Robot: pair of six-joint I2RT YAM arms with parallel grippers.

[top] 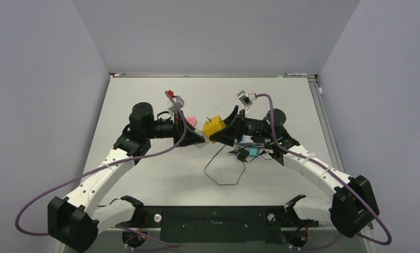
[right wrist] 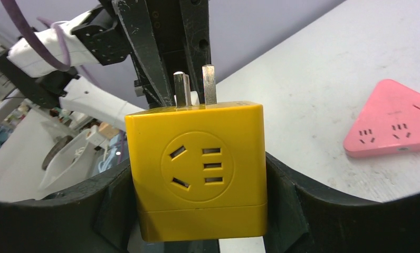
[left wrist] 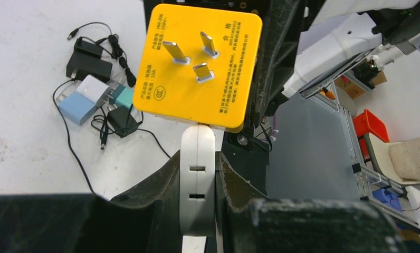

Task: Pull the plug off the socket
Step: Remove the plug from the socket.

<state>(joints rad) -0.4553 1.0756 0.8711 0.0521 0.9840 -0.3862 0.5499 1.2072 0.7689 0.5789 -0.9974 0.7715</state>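
Now, mid-pull, I hold both parts raised above the table. My right pincer is clamped on the sides of the yellow socket cube. My left pincer is clamped on the white plug, which looks seated in the cube's side face. Next, I judge, my arms must draw straight apart along the plug's axis, grips firm, no twisting.

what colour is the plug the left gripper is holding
White plug, clamped by the left gripper; clearest in the left wrist view.
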